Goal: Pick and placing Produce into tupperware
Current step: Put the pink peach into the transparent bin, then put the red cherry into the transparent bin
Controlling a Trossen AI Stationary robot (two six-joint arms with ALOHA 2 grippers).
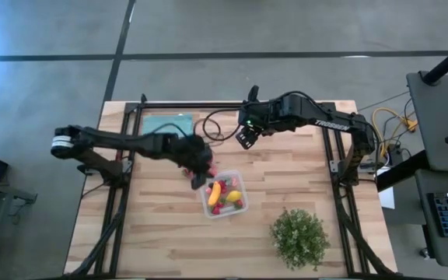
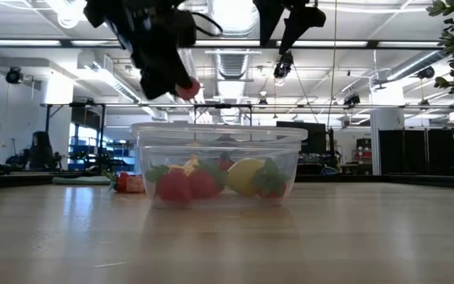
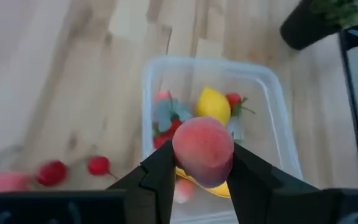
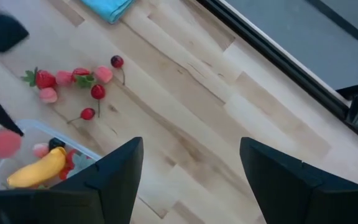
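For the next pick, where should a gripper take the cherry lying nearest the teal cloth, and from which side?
Grip the cherry on its round red body, coming straight down from above, fingers either side of the ball. Its thin stem trails along the table and is too slight to hold. It lies right beside a pink peach, so there seems little room for a finger on that side. The right gripper hangs open above that area; the left gripper holds a peach.

Overhead, table-level and both wrist cameras all share the tupperware, closest from the left wrist.
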